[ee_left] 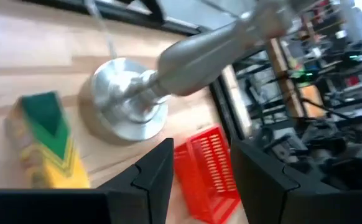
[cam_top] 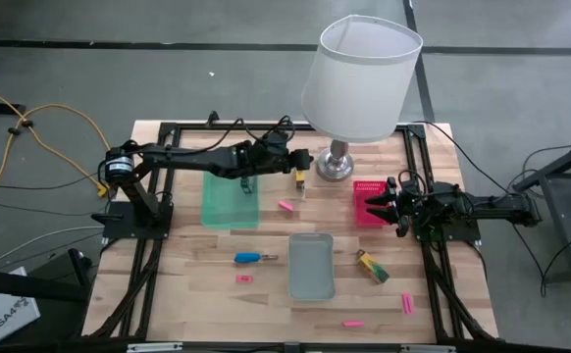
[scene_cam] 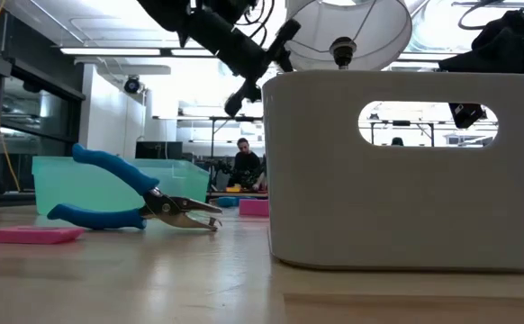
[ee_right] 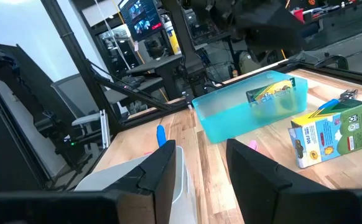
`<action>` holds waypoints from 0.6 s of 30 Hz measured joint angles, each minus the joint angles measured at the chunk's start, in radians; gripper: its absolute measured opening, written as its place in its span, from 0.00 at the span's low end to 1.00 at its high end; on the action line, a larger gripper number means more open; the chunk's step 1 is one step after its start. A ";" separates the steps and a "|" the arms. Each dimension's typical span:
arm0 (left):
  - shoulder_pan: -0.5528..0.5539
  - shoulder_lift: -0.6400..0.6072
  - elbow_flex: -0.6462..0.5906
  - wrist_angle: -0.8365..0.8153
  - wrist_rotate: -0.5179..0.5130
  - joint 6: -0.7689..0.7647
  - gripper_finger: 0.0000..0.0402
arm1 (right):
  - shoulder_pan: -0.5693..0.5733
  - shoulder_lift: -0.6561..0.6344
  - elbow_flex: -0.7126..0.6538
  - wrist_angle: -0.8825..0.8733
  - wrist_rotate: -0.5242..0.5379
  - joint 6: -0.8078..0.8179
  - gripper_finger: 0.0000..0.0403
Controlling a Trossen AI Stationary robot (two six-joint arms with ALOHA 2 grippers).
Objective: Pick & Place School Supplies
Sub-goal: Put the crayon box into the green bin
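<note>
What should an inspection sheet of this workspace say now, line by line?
Surface: wooden table, boards bare between the items.
Job's things: blue-handled pliers, pink bar and yellow-and-green box lie loose on the table.
Clutter: white-shaded lamp, green tray, grey tray, red basket.
Grippers: left gripper open, empty, beside the lamp base; right gripper open, empty, over the red basket.
Cables: yellow cable on the floor beside the table.
Surroundings: a person far behind the table.

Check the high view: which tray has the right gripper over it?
The red basket; the right gripper hangs over it. The green tray and grey tray lie farther left.
</note>
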 joint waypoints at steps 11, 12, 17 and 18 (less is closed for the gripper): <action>-0.034 0.000 0.003 0.018 -0.010 0.042 0.38 | 0.000 0.000 0.000 0.000 0.000 0.000 0.33; -0.033 0.000 0.011 0.002 -0.012 0.037 0.38 | 0.000 0.000 0.000 0.000 0.000 0.000 0.33; -0.032 0.000 0.110 -0.224 -0.073 0.000 0.38 | 0.000 0.000 0.000 0.000 0.000 0.000 0.33; -0.032 0.000 0.130 -0.273 -0.090 -0.007 0.38 | 0.000 0.000 0.000 0.000 0.000 0.000 0.33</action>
